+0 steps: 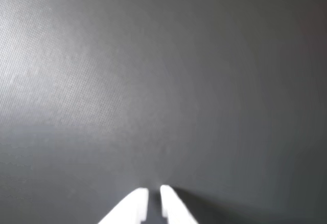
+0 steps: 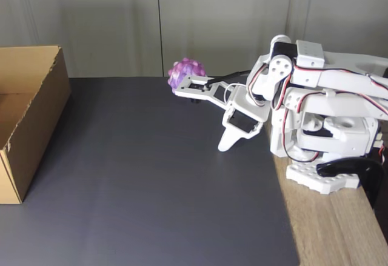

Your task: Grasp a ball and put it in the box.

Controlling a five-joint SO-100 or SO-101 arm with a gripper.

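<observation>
Gripper [image 2: 225, 143]: hanging nearly closed, holding nothing, tips resting low at frame centre | ball [image 2: 186, 74]: sitting upper centre behind arm, ungrasped | cardboard box [image 2: 36, 105]: standing open far left, awaiting drop.

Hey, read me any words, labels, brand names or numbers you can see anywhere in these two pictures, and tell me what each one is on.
There is no readable text in either picture.
The box has plain brown cardboard sides.
The ball, the white arm with its gripper and the dark mat carry no print or labels that can be made out.
The wrist view is blurred, with the gripper over bare mat.
</observation>
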